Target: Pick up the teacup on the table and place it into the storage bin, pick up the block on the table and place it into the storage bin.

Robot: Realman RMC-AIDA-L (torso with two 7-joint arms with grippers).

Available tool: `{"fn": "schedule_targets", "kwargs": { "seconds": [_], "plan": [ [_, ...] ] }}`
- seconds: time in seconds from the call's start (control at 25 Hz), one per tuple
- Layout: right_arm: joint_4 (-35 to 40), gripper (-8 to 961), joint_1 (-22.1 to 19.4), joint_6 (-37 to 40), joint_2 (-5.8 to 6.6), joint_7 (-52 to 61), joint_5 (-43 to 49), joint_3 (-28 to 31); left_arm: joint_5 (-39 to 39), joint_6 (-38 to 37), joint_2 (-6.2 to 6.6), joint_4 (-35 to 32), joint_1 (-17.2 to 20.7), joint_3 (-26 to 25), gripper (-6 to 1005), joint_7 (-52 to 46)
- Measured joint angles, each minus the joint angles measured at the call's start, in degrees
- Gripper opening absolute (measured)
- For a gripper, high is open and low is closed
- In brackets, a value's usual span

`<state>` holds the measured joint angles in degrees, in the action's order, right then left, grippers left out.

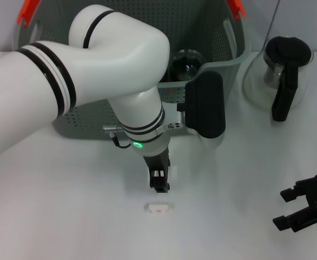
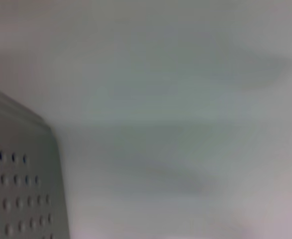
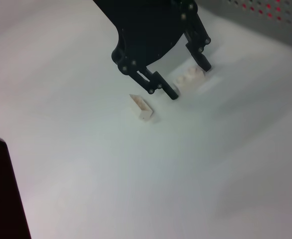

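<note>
Left gripper (image 1: 159,187) is hanging straight down over the bench (image 1: 66,216), just in front of the storage bin (image 1: 83,116). From the right wrist cam, its black metal fingers (image 3: 172,92) are spread apart with the block (image 3: 190,78) sitting between them. The block is a small white plastic brick with studs on top. I can't tell if either finger actually touches it.

From the head cam the block is hidden under the gripper. What I do see there is a second little white piece (image 1: 158,207) on the bench, just on my side of the fingertips. It's boxy and looks hollow.

The bin is grey-green perforated plastic with orange handle bits. There's a rounded clear glass thing lying inside, which I take to be the teacup (image 1: 186,64). A glass pot (image 1: 280,70) with a black lid and handle stands to the right of the bin, well clear of the action.

Right gripper (image 1: 304,208) is parked low at the right with its fingers spread, holding nothing.
</note>
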<state>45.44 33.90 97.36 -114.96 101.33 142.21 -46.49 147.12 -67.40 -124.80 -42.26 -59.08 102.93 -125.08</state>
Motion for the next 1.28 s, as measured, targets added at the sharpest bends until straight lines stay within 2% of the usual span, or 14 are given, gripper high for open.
{"fn": "schedule_targets", "kwargs": {
  "seconds": [0.56,0.76,0.88,1.0,1.08,1.16,1.2,1.28],
  "plan": [
    [0.0,945,-0.1,-0.2,-0.07,-0.3,0.0,0.0,0.0,-0.6,0.0,-0.1,0.1,0.0,520,-0.6],
    [0.0,945,-0.1,-0.2,-0.03,-0.3,0.0,0.1,-0.2,-1.0,0.0,-0.8,0.0,0.0,413,-1.4],
    [0.0,945,-0.1,-0.2,0.03,-0.4,0.0,0.2,-0.8,-3.6,0.0,-3.2,0.5,-1.3,413,-1.6],
    [0.0,945,-0.1,-0.3,0.12,-0.5,0.0,0.4,-3.2,-10.6,0.02,-6.5,1.2,-6.4,413,-2.3],
    [0.0,945,-0.1,-0.3,0.22,-0.4,0.0,0.4,-6.2,-16.9,0.09,-10.4,2.6,-13.5,412,-3.3],
    [0.0,945,-0.1,-0.2,0.33,-0.2,0.0,0.4,-10.4,-22.0,0.24,-14.1,4.4,-21.4,412,-4.4],
    [0.0,945,-0.1,-0.2,0.37,-0.1,0.0,0.4,-13.5,-24.9,0.51,-16.0,5.3,-27.8,412,-4.6],
    [0.0,945,-0.1,-0.2,0.43,0.0,-0.1,0.5,-17.6,-28.9,1.04,-18.1,5.7,-36.8,412,-4.3]
  ]
}}
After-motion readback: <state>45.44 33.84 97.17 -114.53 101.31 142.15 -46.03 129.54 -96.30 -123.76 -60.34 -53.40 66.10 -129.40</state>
